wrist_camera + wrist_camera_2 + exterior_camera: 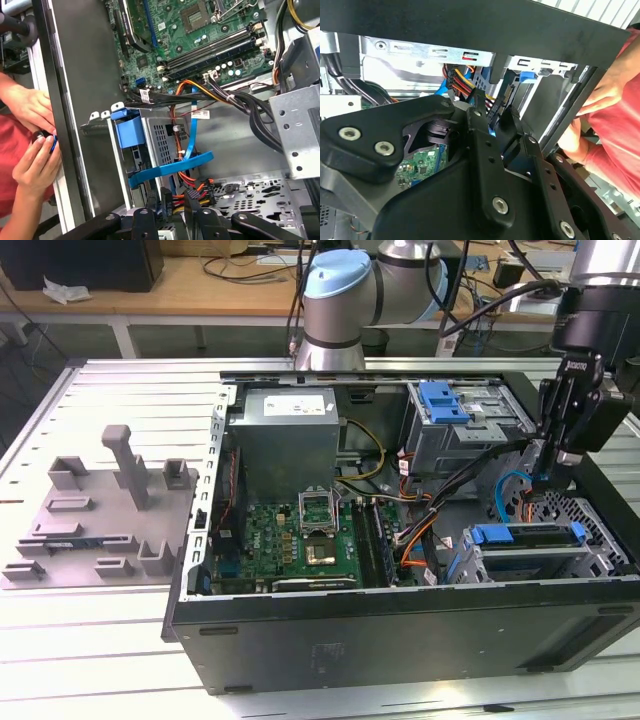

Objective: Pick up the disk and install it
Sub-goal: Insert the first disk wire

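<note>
My gripper (545, 478) hangs inside the open computer case (400, 625), at the exterior view's right, just above the lower grey drive cage (530, 555). In the second wrist view the gripper (492, 114) has its fingers a narrow gap apart, and I see nothing held between them. In the first wrist view the gripper (170, 212) sits beside the drive cage (162, 145), next to orange and yellow power plugs (192, 192). A blue cable crosses the cage. The disk's silver body is hidden from me.
A person's hands (32, 145) are beyond the case's outer wall (75, 100), also seen as a hand (602, 97). A second cage with a blue latch (442, 400), the power supply (290, 435), motherboard (300, 535) and cable bundles (440, 505) crowd the case. A grey fixture (100, 510) lies on the table.
</note>
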You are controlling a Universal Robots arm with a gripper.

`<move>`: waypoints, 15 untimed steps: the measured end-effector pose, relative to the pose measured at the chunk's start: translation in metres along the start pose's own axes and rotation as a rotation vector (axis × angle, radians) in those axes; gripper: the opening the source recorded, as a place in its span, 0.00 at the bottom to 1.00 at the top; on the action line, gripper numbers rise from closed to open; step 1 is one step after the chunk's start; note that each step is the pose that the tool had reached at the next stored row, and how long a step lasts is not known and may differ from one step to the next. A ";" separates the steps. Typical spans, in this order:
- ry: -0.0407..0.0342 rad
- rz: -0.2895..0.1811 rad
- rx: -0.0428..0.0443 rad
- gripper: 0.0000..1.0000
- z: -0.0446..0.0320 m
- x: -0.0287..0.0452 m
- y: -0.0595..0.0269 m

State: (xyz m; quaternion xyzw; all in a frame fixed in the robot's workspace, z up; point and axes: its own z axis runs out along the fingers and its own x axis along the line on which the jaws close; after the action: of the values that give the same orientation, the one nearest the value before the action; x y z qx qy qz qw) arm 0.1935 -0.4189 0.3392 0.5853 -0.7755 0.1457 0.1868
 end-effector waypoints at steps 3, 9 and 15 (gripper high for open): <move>0.0228 0.003 0.0054 0.35 0.0001 -0.0002 -0.0007; 0.0273 0.003 0.0066 0.35 0.0009 -0.0006 -0.0007; 0.0274 0.003 0.0066 0.20 0.0009 -0.0006 -0.0007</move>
State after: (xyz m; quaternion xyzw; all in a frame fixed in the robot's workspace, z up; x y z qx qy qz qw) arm 0.1942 -0.4190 0.3382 0.5826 -0.7733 0.1565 0.1952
